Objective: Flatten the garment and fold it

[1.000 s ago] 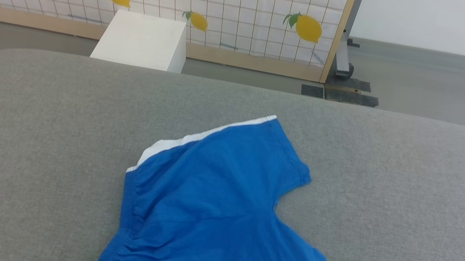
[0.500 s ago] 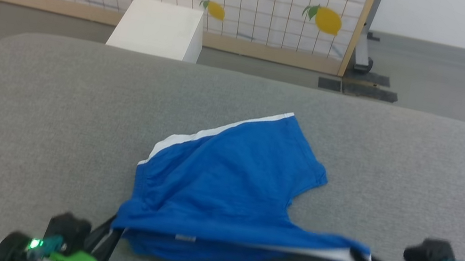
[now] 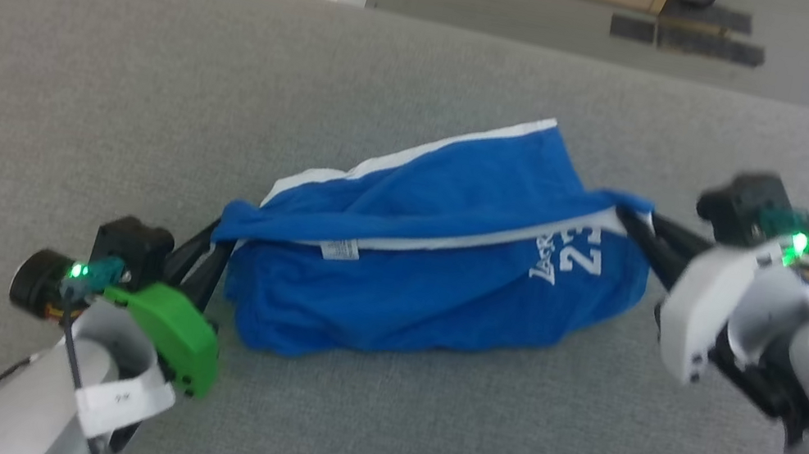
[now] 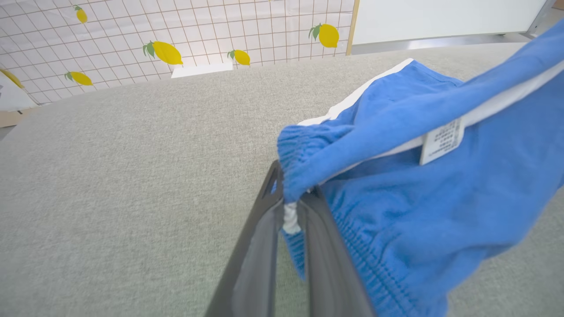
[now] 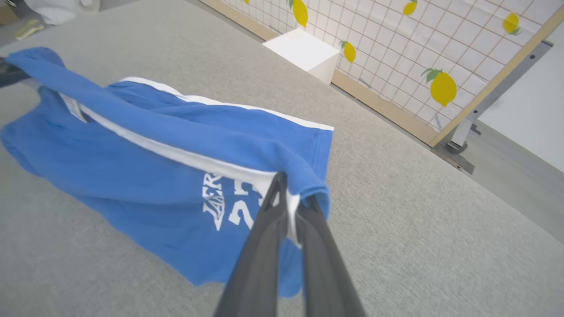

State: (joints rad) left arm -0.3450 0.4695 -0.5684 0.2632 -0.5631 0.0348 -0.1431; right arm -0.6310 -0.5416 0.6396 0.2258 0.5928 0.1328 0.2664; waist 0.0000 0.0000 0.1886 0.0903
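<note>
My matt, dark fingers [image 4: 255, 264] pinch the smooth blue cloth shorts [image 3: 400, 301]; the desk [image 3: 105, 83] wears rough, matt grey fabric.

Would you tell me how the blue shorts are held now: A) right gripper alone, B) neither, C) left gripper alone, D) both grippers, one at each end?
D: the left gripper is shut on the blue shorts at the elastic waistband, the right gripper on the end by the number.

Illumination is bright, even and diffuse, with only a faint soft shadow under the garment [image 3: 401, 293]; the head view carries motion blur, strongest around the right end effector [image 3: 632, 220], and both wrist views bend straight lines near the edges.
</note>
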